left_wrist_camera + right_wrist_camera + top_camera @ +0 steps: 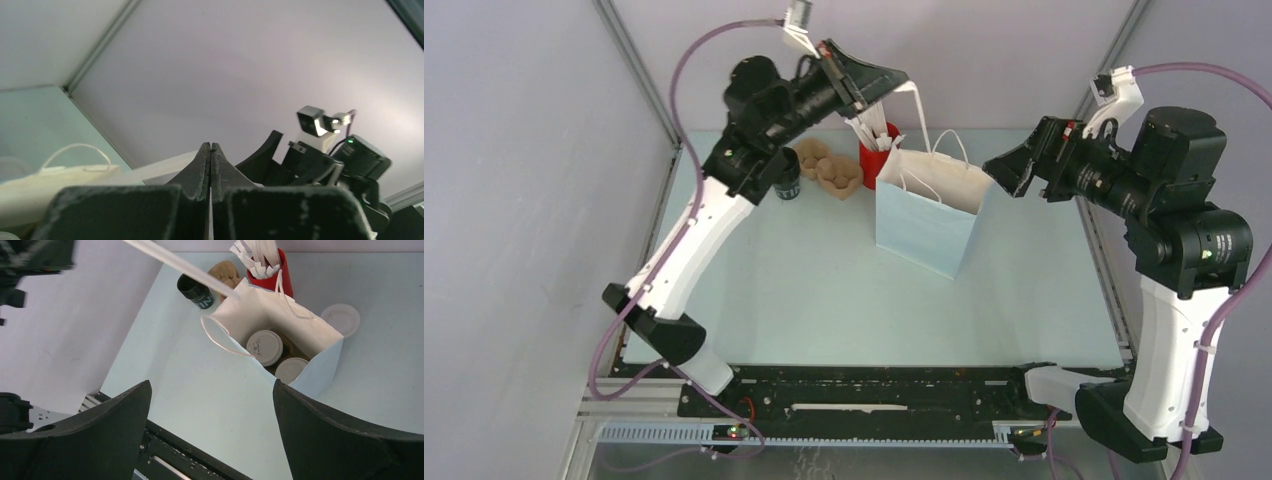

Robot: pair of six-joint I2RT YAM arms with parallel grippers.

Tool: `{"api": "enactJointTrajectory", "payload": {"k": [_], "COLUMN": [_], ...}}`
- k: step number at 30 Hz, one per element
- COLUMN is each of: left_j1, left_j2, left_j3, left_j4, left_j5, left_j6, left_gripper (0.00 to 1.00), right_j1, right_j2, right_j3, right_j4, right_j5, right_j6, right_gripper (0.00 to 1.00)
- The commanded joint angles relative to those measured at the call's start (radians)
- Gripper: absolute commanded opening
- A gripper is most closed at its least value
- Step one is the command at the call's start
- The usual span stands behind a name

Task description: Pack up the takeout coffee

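We see the takeout coffee [264, 347] standing inside the paper bag [260, 310], its white lid facing straight up at the right wrist camera. Its long axis runs vertically, in line with the bag's height. A second lidded cup [291, 369] sits just beside it, nearer the bag's blue end wall. Something brown lies under them, but we cannot tell what. The left fingers [202, 165] are pressed fully together, and from above we judge they pinch a long white paper-wrapped straw, which hangs down toward the bag. The right fingers [115, 415] are spread wide with nothing between them, hovering above the bag. We judge the packing is nearly done, so what remains is lowering the straw into the bag and letting go cleanly. We would lower the straw gently into the bag before parting the left fingers, so the bag does not jerk or tip the upright cups. We would also hold the right arm off the rim. On the desk [200, 390] beyond the bag stand a lidless black cup [196, 290], a red holder [277, 277] and a loose white lid [341, 319].
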Motion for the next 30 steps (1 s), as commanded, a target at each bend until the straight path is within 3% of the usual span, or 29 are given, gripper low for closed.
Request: {"api": "enactJointTrajectory", "payload": {"k": [1,9,13,23,30], "left_j1": [-0.056,-0.115,-0.144,-0.126,-0.085], "left_j2": [0.074,0.149,0.139,0.228,0.274], "left_j3": [-0.03,-0.048,-0.109,-0.141,-0.155], "left_j4": [-0.012,-0.018,0.003,0.169,0.196], "left_j5": [0.031,0.031,-0.026,-0.063,-0.078], "left_j6": [-0.032,-0.035,0.047,0.081,0.152], "left_gripper": [0.0,0.0,0.0,0.0,0.0], "right_j1": [-0.001,0.033,0.049,0.051,0.058], "right_j2": [-0.039,-0.072,-0.079,-0.108,-0.123], "right_j3": [-0.012,-0.03,-0.032,-0.047,-0.043], "right_j4": [0.023,0.002,0.001,-0.01,-0.022], "right_j5": [-0.007,0.042,0.057,0.094,0.117], "right_j6": [0.009,-0.018,-0.027,-0.039,-0.057], "right_gripper": [1.0,1.0,1.0,1.0,1.0]}}
